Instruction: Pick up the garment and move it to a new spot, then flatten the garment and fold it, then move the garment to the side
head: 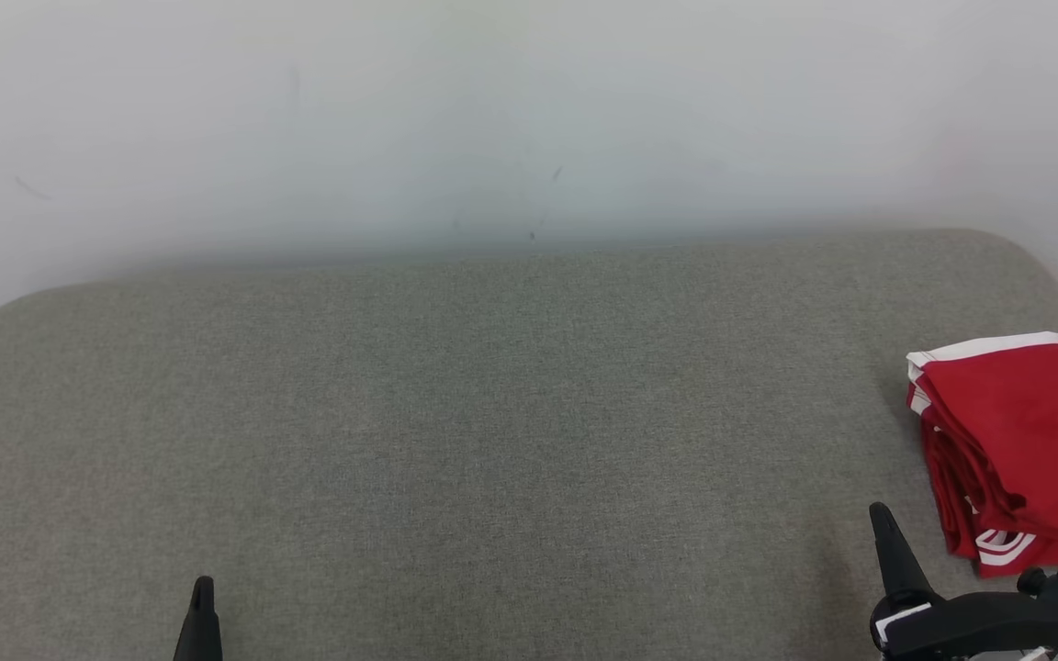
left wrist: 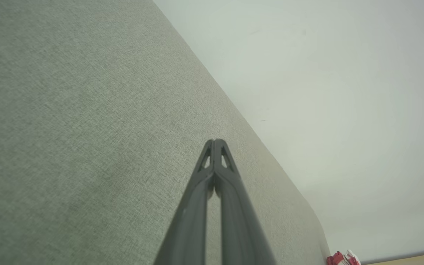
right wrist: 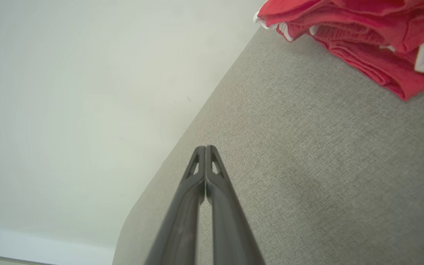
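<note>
Folded red garment (head: 1016, 431) set aside at 3 o'clock on the desk (head: 492, 413).
Pinched closed and empty, the left end effector (head: 203, 586) and right end effector (head: 879, 512) idle: work likely done.

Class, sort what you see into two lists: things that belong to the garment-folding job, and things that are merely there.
Belongs to the job: red garment, folded, at the right; left fingers, shut; right fingers, shut, near the garment.
Merely there: grey padded surface; white wall.
</note>
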`<state>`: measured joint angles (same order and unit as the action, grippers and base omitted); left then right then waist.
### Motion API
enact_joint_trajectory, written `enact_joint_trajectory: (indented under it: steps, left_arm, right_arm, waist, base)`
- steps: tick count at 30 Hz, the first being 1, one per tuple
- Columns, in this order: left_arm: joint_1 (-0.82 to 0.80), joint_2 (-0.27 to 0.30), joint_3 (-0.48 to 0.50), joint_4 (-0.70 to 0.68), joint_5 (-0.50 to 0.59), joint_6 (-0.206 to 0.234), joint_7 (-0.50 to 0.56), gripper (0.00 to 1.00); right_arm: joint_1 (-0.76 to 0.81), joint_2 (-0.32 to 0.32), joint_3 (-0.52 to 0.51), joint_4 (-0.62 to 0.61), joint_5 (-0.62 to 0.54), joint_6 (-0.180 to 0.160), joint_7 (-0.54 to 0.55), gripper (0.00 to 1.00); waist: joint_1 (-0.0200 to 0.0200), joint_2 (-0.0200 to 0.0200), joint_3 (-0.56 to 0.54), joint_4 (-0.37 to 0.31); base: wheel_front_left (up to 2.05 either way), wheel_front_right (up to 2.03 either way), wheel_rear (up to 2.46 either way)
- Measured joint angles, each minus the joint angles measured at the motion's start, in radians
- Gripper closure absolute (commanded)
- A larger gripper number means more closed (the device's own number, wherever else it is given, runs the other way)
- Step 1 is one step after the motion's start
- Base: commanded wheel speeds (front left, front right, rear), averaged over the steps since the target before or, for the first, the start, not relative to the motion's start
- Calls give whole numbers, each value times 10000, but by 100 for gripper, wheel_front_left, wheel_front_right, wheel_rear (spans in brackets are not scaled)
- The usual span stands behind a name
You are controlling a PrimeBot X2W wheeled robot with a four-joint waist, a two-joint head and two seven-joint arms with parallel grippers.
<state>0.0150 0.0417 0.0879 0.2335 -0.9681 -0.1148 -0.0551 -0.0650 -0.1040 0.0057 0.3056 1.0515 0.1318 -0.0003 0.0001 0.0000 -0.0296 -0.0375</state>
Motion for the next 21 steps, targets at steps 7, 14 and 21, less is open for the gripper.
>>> enact_joint_trajectory:
  steps: [7,14,21]
  left_arm:
    - [-186,4,40,12,-800,-10,217,100]
    - [-268,10,67,31,-1505,-12,395,100]
    - [-401,17,92,44,-2188,-75,568,100]
  right_arm:
    - [-42,69,-146,-69,690,0,109,100]
    - [-151,132,-286,-146,1319,0,267,100]
    - [-165,194,-410,-213,1921,0,370,100]
  waist:
    - [0,0,30,34]
    - [0,0,60,69]
    - [0,0,90,103]
  base:
    - [0,0,0]
    - [0,0,0]
    - [0,0,0]
